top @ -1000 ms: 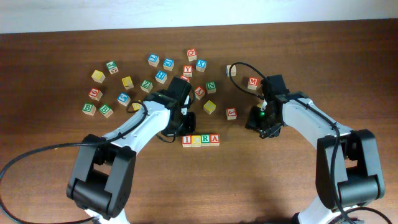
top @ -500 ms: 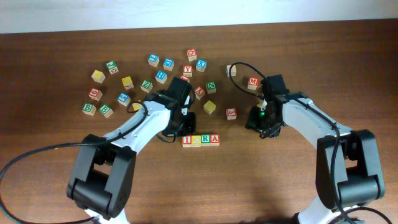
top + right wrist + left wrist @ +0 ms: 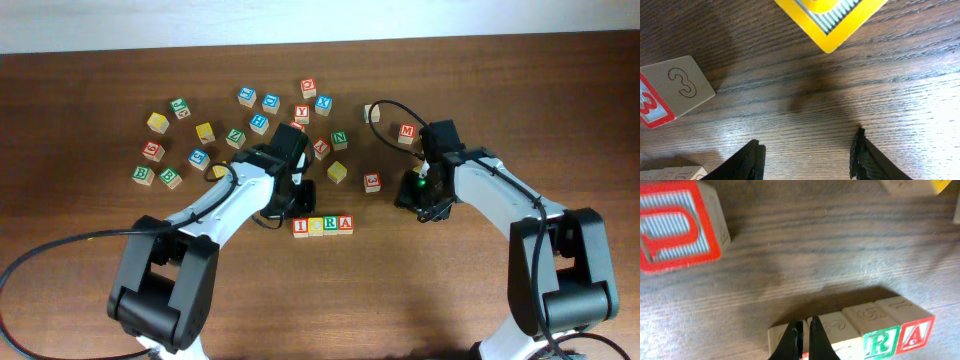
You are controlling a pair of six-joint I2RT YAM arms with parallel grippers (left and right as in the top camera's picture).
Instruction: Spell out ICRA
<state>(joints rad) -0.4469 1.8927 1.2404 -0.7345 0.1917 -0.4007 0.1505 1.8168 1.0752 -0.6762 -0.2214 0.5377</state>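
A row of four letter blocks [image 3: 323, 225] lies on the table just below the centre; it reads I, a pale yellow-green block, R, A. In the left wrist view the row [image 3: 855, 330] shows the green R [image 3: 882, 341] and the red A [image 3: 915, 333] at its right end. My left gripper [image 3: 287, 203] [image 3: 802, 336] is shut and empty, its tips over the left end of the row. My right gripper [image 3: 424, 201] [image 3: 807, 155] is open and empty over bare wood, right of the row.
Several loose letter blocks lie scattered across the back of the table [image 3: 250, 120]. A red "3" block [image 3: 372, 182] [image 3: 670, 92] and a yellow block [image 3: 830, 17] lie near the right gripper. A red P block [image 3: 675, 225] lies near the left gripper.
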